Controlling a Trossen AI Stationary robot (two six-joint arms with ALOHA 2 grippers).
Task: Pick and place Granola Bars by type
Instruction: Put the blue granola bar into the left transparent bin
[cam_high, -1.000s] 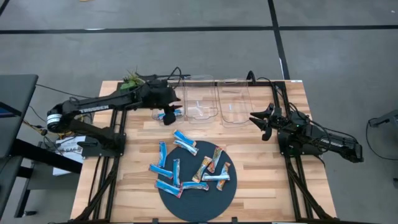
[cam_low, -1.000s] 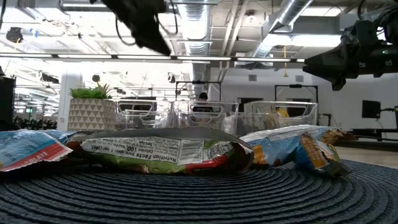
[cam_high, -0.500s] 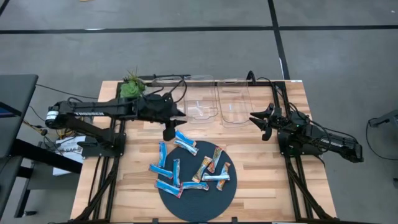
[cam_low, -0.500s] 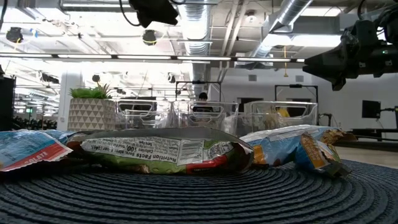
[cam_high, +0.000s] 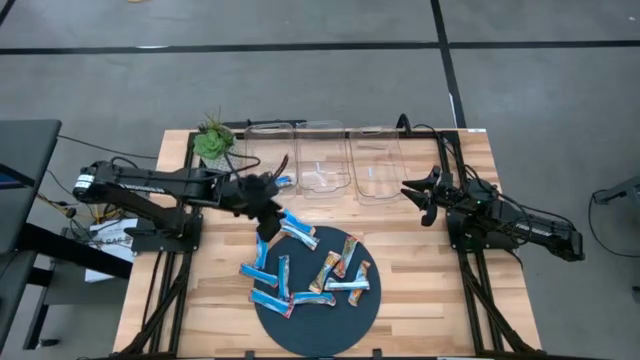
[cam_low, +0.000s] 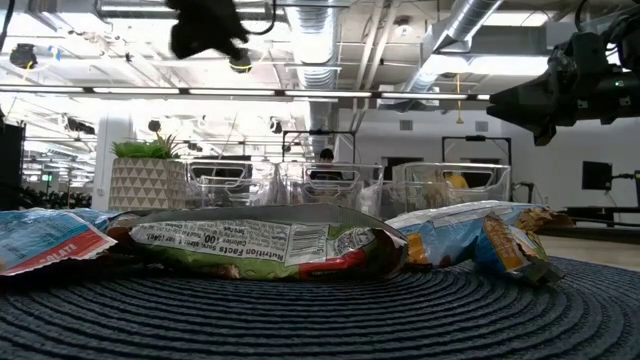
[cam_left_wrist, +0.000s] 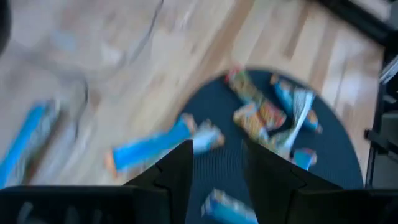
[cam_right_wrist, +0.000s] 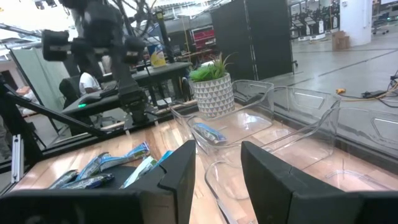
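Note:
Several granola bars (cam_high: 310, 275), blue-and-white and orange-brown, lie flat on and around a dark round mat (cam_high: 330, 325). Two blue ones (cam_high: 298, 228) rest on the wood at the mat's far left. One blue bar (cam_high: 283, 181) lies in the leftmost clear bin (cam_high: 268, 140), also seen from the right wrist (cam_right_wrist: 208, 132). My left gripper (cam_high: 265, 222) hangs open above the table by the mat's far-left edge, slanting down; its wrist view shows the mat and bars (cam_left_wrist: 261, 115) beyond its empty fingers (cam_left_wrist: 216, 168). My right gripper (cam_high: 425, 195) waits open and empty at the right, level.
Three clear bins stand in a row at the far edge, the middle (cam_high: 322, 165) and right one (cam_high: 378, 165) beside the left. A potted plant (cam_high: 211, 140) stands at the far left corner. Bare wood lies left and right of the mat.
My left gripper has swung from the leftmost bin toward the table's near edge, to the mat's far-left side, rolling about its own line as it went. The blue bar stays behind in the bin. My right arm has kept still.

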